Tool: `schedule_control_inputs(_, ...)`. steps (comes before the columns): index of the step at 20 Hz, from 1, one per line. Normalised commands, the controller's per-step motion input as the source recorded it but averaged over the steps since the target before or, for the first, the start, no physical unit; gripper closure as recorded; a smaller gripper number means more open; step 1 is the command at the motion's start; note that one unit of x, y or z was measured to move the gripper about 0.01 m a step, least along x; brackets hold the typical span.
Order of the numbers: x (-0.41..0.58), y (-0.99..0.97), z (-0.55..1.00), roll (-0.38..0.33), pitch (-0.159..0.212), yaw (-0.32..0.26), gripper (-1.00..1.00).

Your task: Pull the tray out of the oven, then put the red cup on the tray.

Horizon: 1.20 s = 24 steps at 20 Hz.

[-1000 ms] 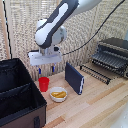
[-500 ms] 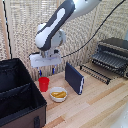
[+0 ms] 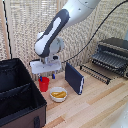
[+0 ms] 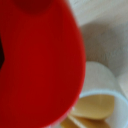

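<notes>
A pale wooden desk (image 3: 100, 107) fills the lower right of the exterior view, backed by a light woven screen (image 3: 25, 30) across the top.

Against the pictures from a second and half a second ago, the arm's white wrist sits clearly lower over nearly the same spot, and the red cup keeps its place.

At the far left a large black fabric case (image 3: 17, 92) stands open. Just beside it, left of centre, is the red cup (image 3: 44, 84), upright on the desk; the tool (image 3: 46, 76) hangs right above it — its fingers are open. The wrist view is nearly filled by blurred red. Next comes the white bowl (image 3: 58, 94) with yellow food, near the cup. A dark blue slab (image 3: 74, 78) stands upright at centre. At the right edge, the oven (image 3: 111, 54), with the tray (image 3: 97, 73) pulled out in front of it — well apart from the cup.
</notes>
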Motion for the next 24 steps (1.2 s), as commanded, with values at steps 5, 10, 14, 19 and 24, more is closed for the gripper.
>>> schedule_control_inputs(5, 0.214, -0.09, -0.09, -0.008, 0.044, 0.117, 1.0)
schedule_control_inputs(10, -0.019, 0.0, -0.02, 0.0, 0.004, 0.057, 1.0)
schedule_control_inputs(14, 0.0, 0.0, -0.03, -0.001, 0.001, 0.076, 1.0)
schedule_control_inputs(19, 0.009, 0.0, 0.0, 0.001, -0.13, -0.046, 1.0)
schedule_control_inputs(24, 0.02, 0.0, -0.01, 0.002, -0.073, -0.03, 1.0)
